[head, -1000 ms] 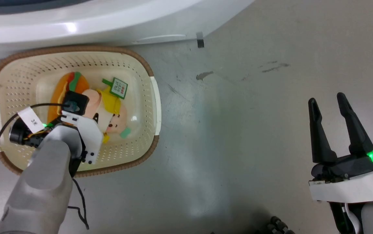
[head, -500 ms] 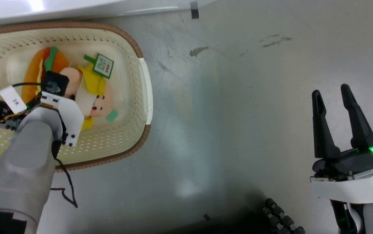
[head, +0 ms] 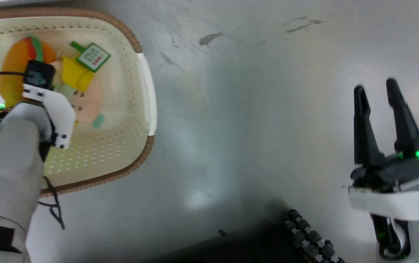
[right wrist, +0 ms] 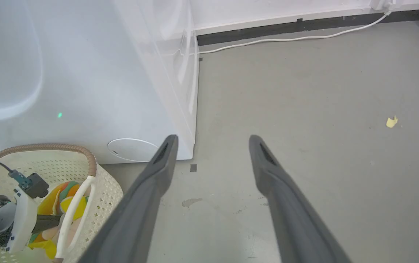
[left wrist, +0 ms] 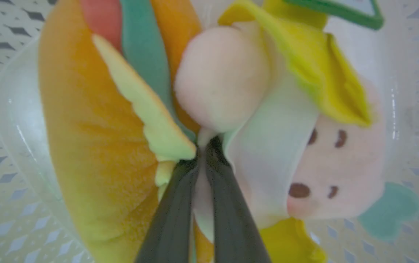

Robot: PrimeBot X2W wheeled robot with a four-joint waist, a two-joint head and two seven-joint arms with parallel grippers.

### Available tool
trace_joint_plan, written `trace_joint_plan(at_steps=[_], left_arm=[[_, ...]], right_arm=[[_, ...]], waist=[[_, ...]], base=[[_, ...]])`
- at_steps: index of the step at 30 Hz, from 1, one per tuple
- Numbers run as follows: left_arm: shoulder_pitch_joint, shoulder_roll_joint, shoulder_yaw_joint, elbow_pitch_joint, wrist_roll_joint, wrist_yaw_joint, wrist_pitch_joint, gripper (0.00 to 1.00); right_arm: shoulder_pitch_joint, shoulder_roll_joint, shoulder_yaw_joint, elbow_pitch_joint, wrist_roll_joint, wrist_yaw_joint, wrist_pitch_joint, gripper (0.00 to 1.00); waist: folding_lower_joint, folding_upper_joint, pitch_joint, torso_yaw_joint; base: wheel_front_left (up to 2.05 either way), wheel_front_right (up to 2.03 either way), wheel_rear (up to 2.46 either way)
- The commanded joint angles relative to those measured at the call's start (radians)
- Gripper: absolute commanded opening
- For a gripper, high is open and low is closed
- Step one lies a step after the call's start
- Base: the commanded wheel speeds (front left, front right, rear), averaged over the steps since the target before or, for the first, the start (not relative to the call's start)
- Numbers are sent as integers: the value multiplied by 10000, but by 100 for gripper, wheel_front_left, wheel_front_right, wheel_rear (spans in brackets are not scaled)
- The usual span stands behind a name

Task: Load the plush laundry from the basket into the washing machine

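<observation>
The plush laundry (left wrist: 96,138) lies right at the left gripper (left wrist: 205,148), pinched tight between burger and doll (right gripper (head: 379,98) spread wide, far off).

Orange, pink and yellow plush toy (left wrist: 96,120): soft cloth, matt, finely napped. Cream perforated basket (head: 121,120): smooth plastic with a glossy floor; brown rim (head: 85,12) ribbed and matt. White washing machine (right wrist: 85,91): smooth, glossy panels. Grey floor (head: 249,109): smooth, faint sheen, scuffed. Right gripper (right wrist: 213,140) fingers (right wrist: 286,204): dark, matt, plastic by appearance.
</observation>
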Motion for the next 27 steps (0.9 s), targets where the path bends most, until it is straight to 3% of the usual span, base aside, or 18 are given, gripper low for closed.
trace_joint_plan(at_steps=[1, 4, 10, 19, 27], left_arm=[[-117, 245, -73, 527, -85, -1, 37, 0], [118, 163, -78, 604, -208, -42, -173, 0], [1103, -526, 13, 654, -598, -137, -904, 0], [2599, -1365, 140, 536, -1160, -470, -2605, 0], [3592, -1825, 238, -393, -1493, -584, -2955, 0]], right_arm=[[-431, 3, 33, -14, 140, -9, -120, 100], [-662, 3, 18, 178, 82, -9, -130, 100], [-605, 3, -133, 829, -438, -9, -130, 100], [69, 3, -561, 1380, -1218, -9, -130, 100], [842, 3, -1105, 1620, -1576, -9, -130, 100]], waist=[[1, -1, 9, -152], [1, -1, -552, -108], [1, -1, -2389, 494], [1, -1, -5043, 1434], [1, -1, -6655, 2237]], base=[[0, 0, 0], [0, 0, 0], [0, 0, 0], [0, 0, 0], [0, 0, 0]])
